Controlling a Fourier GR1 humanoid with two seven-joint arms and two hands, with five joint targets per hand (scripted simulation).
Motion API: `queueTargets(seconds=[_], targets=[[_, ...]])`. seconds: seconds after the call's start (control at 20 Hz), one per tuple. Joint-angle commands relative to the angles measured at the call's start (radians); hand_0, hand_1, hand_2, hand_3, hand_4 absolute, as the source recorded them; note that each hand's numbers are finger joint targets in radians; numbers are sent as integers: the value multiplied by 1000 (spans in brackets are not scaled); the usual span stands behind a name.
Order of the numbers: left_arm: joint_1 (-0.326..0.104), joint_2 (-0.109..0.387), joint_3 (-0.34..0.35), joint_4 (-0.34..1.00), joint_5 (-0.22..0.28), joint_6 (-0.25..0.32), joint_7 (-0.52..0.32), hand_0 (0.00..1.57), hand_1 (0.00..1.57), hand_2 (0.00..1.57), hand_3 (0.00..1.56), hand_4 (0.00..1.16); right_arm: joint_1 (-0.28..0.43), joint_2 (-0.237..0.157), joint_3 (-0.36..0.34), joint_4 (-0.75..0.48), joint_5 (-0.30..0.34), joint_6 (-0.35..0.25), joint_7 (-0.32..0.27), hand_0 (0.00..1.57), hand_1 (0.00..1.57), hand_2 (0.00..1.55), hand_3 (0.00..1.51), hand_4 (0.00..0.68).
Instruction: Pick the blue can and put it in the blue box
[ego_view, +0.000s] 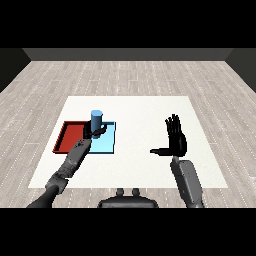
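Observation:
A blue can (96, 119) stands upright over the far part of the light blue tray (106, 145). My left hand (93, 131) is curled round the can's lower half, hiding its base, so I cannot tell whether it rests on the tray. My right hand (175, 140) is raised over the right side of the table, fingers straight and thumb stretched out to the left, holding nothing.
A red tray (68, 135) lies directly left of the light blue tray, partly covered by my left forearm (72, 161). The white table (145, 112) stretches between the trays and my right hand.

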Motion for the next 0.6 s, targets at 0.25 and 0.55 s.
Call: queueTargets(seconds=[0.25,0.55], targets=[[-135,-77,29,397,-64,8,3,1571,1571,1571,1453,983,-45,18,-49,113,-17,7,-11,0,0,0,0,0],[-127,-98,97,480,-16,7,26,1146,1146,1136,1057,889,12,7,-93,112,-50,40,-51,0,0,0,0,0]])
